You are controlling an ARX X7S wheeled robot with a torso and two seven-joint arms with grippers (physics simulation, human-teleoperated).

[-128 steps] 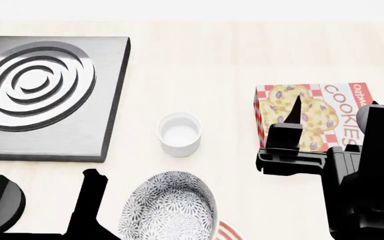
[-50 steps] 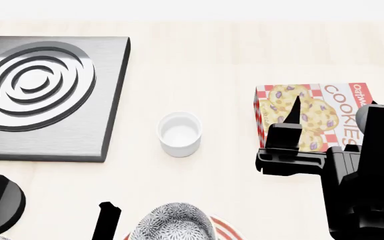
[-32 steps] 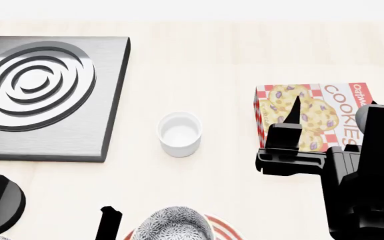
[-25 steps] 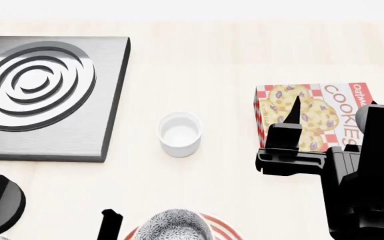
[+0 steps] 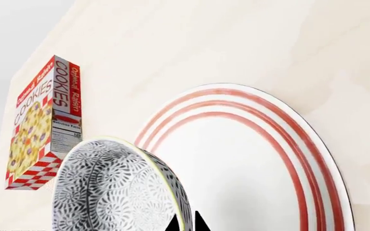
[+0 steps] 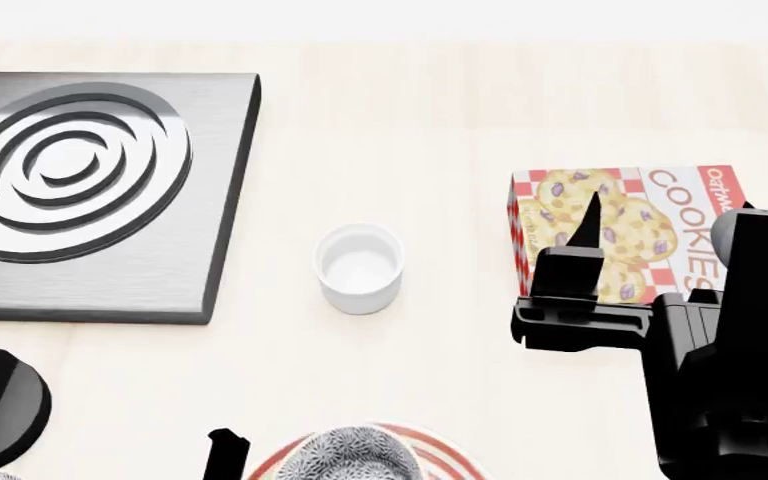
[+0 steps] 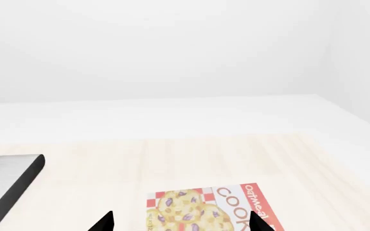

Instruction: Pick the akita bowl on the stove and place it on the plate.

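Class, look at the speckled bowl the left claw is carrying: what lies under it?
Under the akita bowl lies the red-ringed plate. Whether they touch cannot be seen; the bowl covers part of the plate's near side.

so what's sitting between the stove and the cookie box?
Head view: a small plain white cup stands on the table between the stove and the cookie box, touching neither. Otherwise bare tabletop.

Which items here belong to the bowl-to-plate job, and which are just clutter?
In the job: akita bowl, pinched at its rim by the left gripper; plate; stove.

Lying about: cookie box; white cup; right gripper, open on nothing.
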